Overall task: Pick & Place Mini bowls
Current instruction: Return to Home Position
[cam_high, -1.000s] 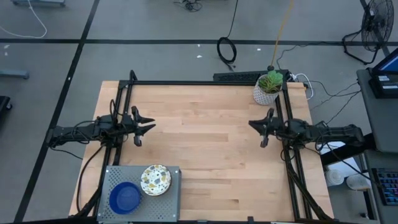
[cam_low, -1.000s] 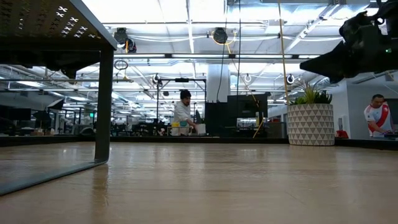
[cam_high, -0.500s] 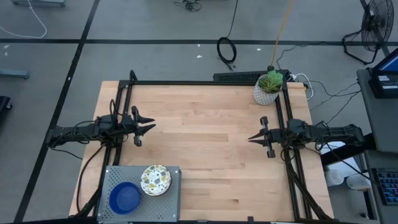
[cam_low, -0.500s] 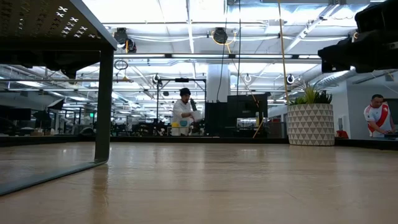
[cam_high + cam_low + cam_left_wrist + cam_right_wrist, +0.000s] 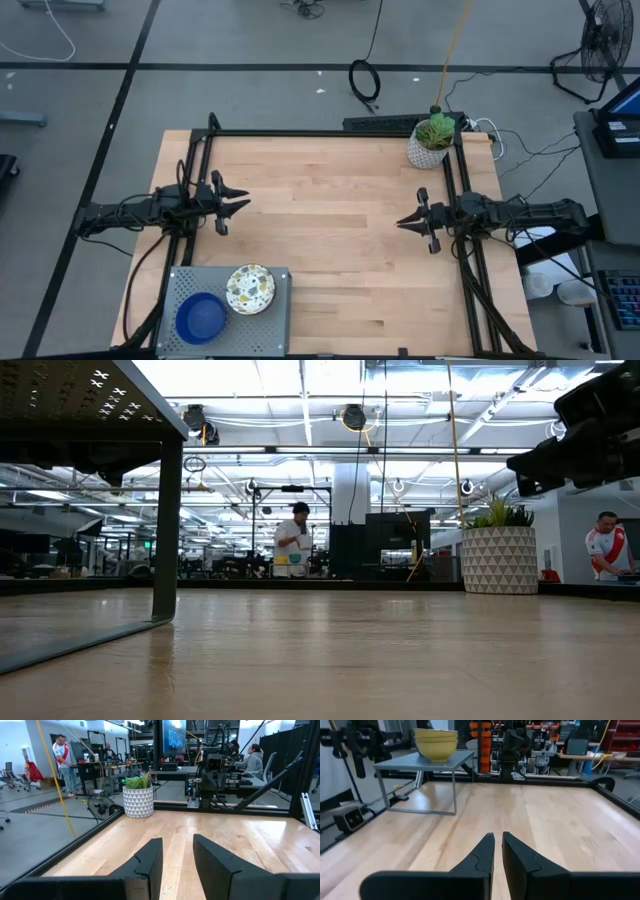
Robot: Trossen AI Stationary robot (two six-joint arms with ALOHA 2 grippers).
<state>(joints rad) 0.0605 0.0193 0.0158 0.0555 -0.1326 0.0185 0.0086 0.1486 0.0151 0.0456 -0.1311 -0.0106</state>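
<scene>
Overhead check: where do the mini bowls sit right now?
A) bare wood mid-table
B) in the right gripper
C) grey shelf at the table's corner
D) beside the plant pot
C: the blue bowl and the speckled white bowl both rest on the grey shelf; the left gripper and right gripper hold nothing.

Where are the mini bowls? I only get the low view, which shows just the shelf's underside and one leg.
Observer: They are on top of the shelf, at the table corner on the left arm's side. The high view shows a speckled bowl with a blue bowl beside it.
Reviewer: Is either tool carrying anything?
Observer: No. In the wrist views, the left tool is open and empty. The right tool has its fingers almost together with nothing between them.
</scene>
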